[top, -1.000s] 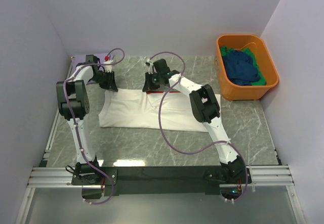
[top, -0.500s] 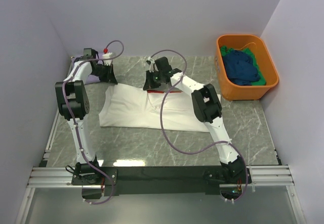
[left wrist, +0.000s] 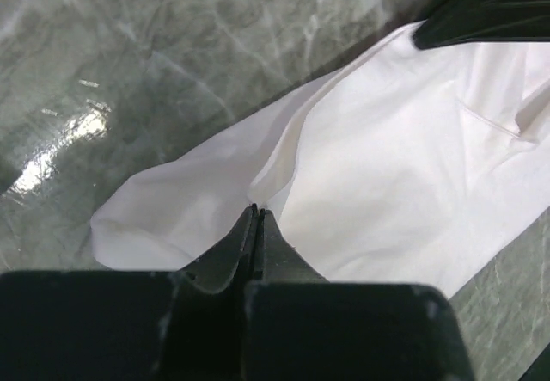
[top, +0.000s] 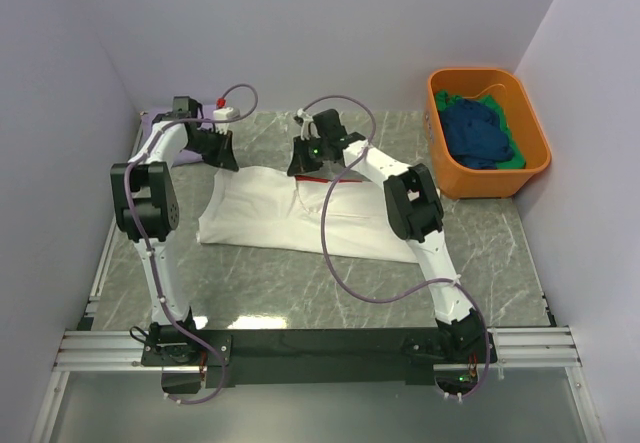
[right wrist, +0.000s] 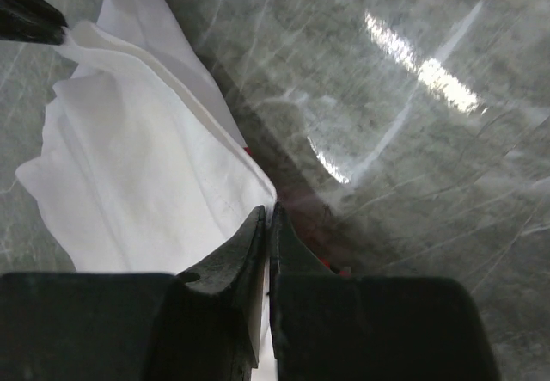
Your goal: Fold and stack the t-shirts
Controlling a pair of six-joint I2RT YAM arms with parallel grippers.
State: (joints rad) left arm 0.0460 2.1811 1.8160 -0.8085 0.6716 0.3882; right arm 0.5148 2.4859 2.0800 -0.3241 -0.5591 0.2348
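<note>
Just now drawn toward the far side: white shirt (top: 262, 211), centre of table (top: 480, 263), far edge pinched tight in left gripper (top: 222, 155) and right gripper (top: 305, 166); likely flattening before the fold.

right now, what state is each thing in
white t-shirt: spread on the table, far edge pinched
left pincer: shut on white t-shirt
right pincer: shut on white t-shirt
dark blue t-shirt: crumpled in the orange tub
green t-shirt: crumpled, mostly hidden
orange tub: upright, holding both
</note>
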